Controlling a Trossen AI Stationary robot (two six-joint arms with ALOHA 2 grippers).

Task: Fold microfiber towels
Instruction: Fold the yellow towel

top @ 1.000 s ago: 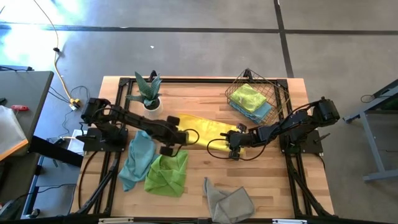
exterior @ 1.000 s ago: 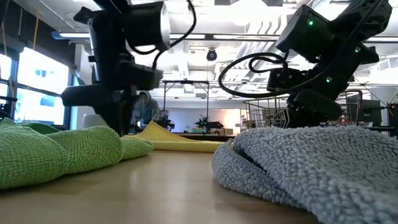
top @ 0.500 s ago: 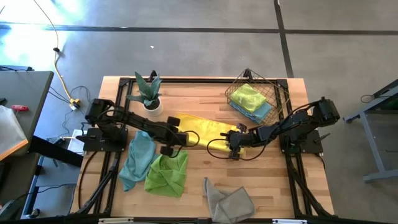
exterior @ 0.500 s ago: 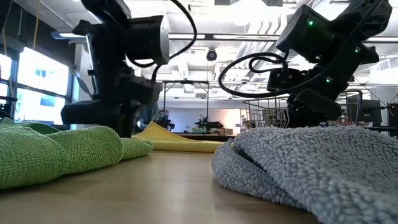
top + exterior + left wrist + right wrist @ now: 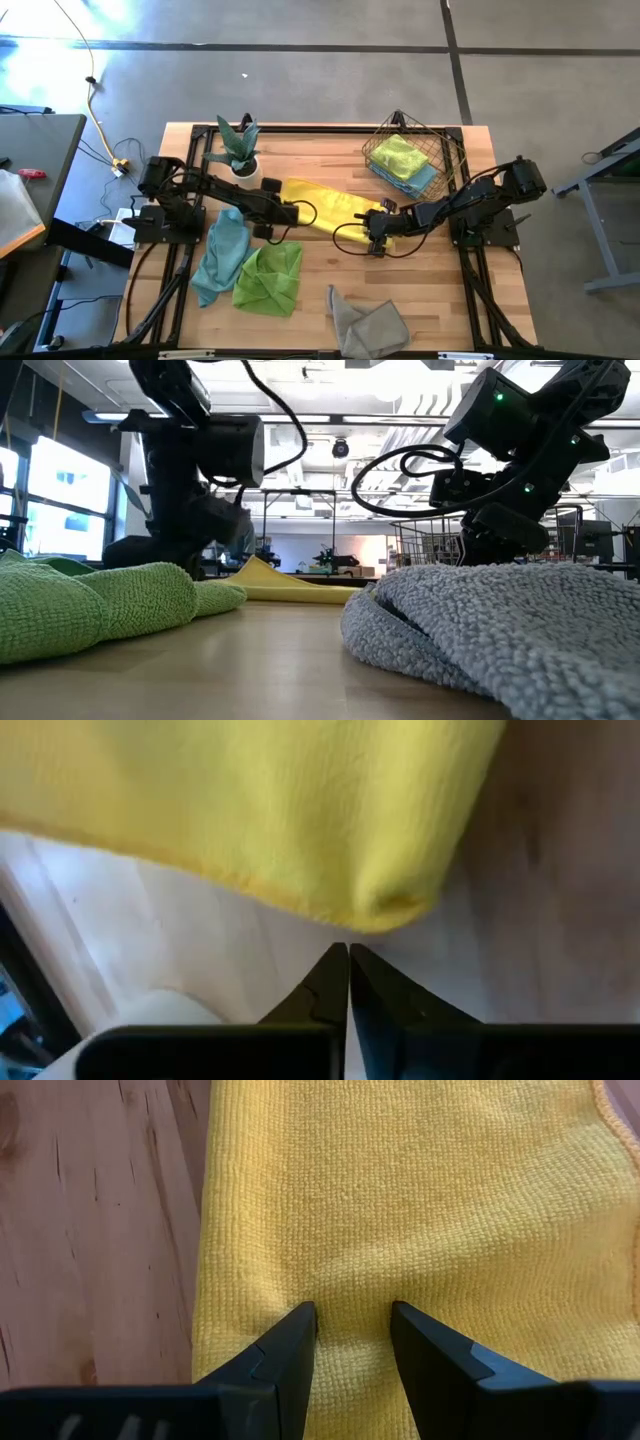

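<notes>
A bright yellow towel (image 5: 325, 207) lies folded in a long strip across the middle of the table. My left gripper (image 5: 348, 955) is shut with nothing between its fingers. Its tips point down at the bare wood just short of the towel's rounded left corner (image 5: 395, 900). My right gripper (image 5: 352, 1320) stands open at the strip's right end (image 5: 378, 222), fingertips on the cloth. A teal towel (image 5: 222, 255), a lime green towel (image 5: 268, 278) and a grey towel (image 5: 368, 322) lie crumpled nearer the front edge. My right gripper has both fingertips (image 5: 300, 1325) set down on the top face of the yellow towel's right end (image 5: 350, 1285). It comes slanting down from the table's right. The cloth between the fingers lies flat on the table. Whether my left gripper's shut tips touch the towel's corner, I cannot tell.
A copper wire basket (image 5: 425, 150) at the far right holds a green and a teal cloth. A potted plant (image 5: 238, 150) stands at the far left, close behind my left arm. Bare wood shows between the yellow strip and the grey towel (image 5: 500, 630).
My left gripper has sunk toward the table and tipped steeper, drawing away from the lime green towel toward the yellow towel's left corner. The right arm and the towels have kept still.
</notes>
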